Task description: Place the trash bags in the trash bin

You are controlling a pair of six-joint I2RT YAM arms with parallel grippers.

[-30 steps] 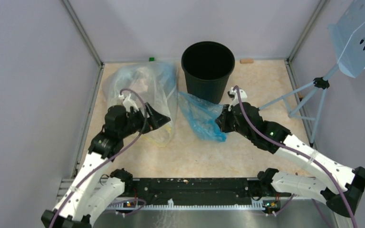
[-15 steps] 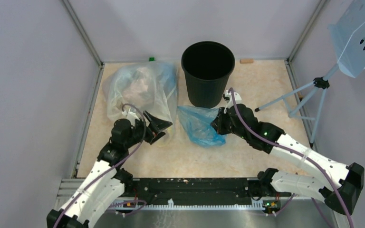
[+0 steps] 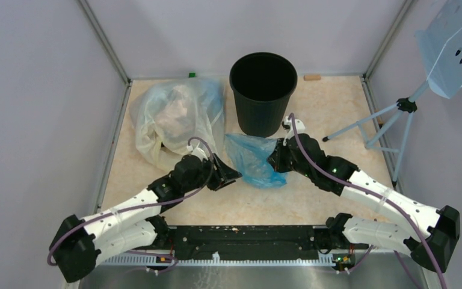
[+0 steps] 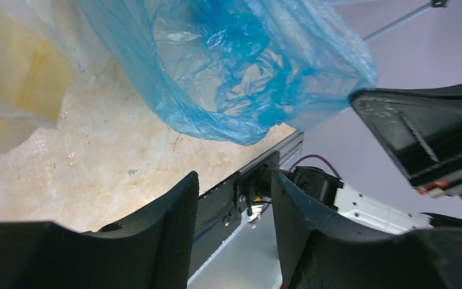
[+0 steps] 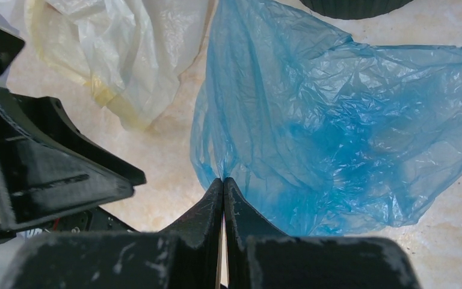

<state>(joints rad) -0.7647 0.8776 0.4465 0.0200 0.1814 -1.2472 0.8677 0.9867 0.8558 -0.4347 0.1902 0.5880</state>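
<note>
Trash bag (image 3: 251, 158) lies crumpled on the surface (image 3: 337, 108) just in front of the trash bin (image 3: 263, 90), not yet inside. On a thin fold of its edge the right fingers (image 5: 207, 211) are pinched together; such slick film could slip free in a lift. Near its other side the left fingers (image 4: 156, 235) stand apart and empty. They might snag the clear bag (image 3: 174, 117) beside it, or a careless swing could tip the bin.

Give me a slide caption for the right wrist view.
Right claw pinching an edge of the blue trash bag, clear bag beside it.
</note>
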